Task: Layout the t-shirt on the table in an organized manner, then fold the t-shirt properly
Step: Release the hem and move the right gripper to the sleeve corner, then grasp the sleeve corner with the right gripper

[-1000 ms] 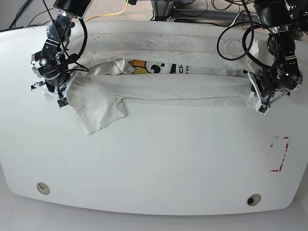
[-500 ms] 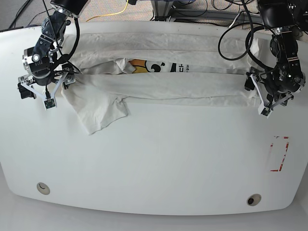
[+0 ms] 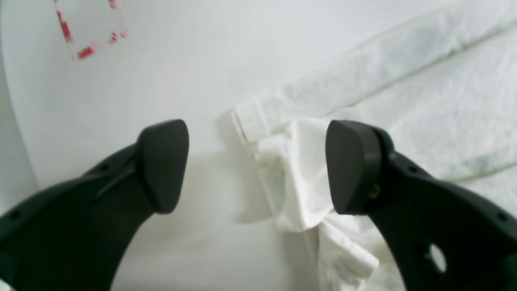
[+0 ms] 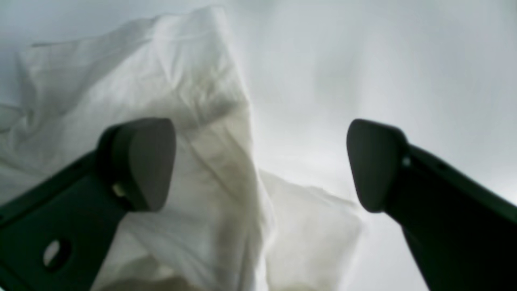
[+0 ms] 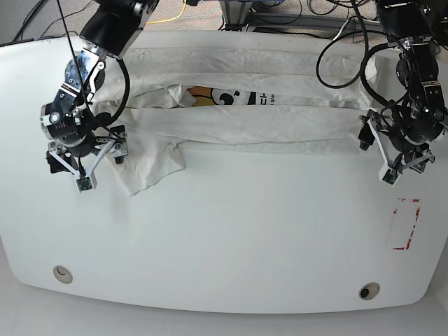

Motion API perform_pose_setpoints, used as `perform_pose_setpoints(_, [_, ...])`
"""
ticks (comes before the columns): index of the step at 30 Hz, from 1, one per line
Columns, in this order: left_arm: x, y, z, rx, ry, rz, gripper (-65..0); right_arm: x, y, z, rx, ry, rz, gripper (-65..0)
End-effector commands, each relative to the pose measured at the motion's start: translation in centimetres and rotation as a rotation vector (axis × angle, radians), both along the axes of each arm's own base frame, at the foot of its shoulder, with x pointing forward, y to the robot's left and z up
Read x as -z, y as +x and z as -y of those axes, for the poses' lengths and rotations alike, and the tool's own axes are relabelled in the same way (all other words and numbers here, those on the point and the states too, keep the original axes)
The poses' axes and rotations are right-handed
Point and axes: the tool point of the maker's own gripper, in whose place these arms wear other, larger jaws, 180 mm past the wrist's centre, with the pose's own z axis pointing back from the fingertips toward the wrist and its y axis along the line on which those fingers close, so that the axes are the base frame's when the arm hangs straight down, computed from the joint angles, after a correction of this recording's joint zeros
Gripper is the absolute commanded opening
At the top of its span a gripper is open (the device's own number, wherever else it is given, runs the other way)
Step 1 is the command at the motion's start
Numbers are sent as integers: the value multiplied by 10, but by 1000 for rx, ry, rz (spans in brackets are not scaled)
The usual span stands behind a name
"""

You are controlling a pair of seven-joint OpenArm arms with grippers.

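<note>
The white t-shirt (image 5: pixel 245 122) lies stretched across the far half of the table (image 5: pixel 224 238), doubled lengthwise, with a strip of its print (image 5: pixel 231 99) showing in the gap. One sleeve (image 5: pixel 150 164) sticks out toward the near side. My right gripper (image 5: pixel 84 150) hovers open over that sleeve end; the right wrist view has the cloth (image 4: pixel 194 121) under the open right gripper (image 4: pixel 258 161), apart from both fingers. My left gripper (image 5: pixel 395 143) stands open at the shirt's other end. In the left wrist view the crumpled hem corner (image 3: pixel 291 169) lies loose below the open left gripper (image 3: pixel 256 165).
A red-outlined rectangle mark (image 5: pixel 406 224) sits near the table's right edge, also seen as the red mark (image 3: pixel 85 51) in the left wrist view. Two small round holes (image 5: pixel 63 274) (image 5: pixel 368 290) lie by the front edge. Cables and floor lie beyond the far edge.
Both grippers have opened and let go of the shirt's ends. The right gripper swung out and then toward the near side over the sleeve; the left one shifted slightly nearer.
</note>
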Motion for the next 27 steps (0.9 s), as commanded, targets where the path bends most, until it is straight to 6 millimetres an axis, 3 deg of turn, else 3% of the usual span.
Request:
perform_pose_setpoints(1, [-14, 8, -4, 5, 13, 45, -150, -2, 27, -1, 0, 56, 29, 0])
perform_pose_setpoints(10, [-15, 9, -5, 4, 19, 47, -150, 30, 56, -24, -28, 203, 18, 0])
perform_pose_setpoints(27, [-15, 9, -4, 2, 13, 51, -150, 55, 48, -48, -41, 272, -43, 0])
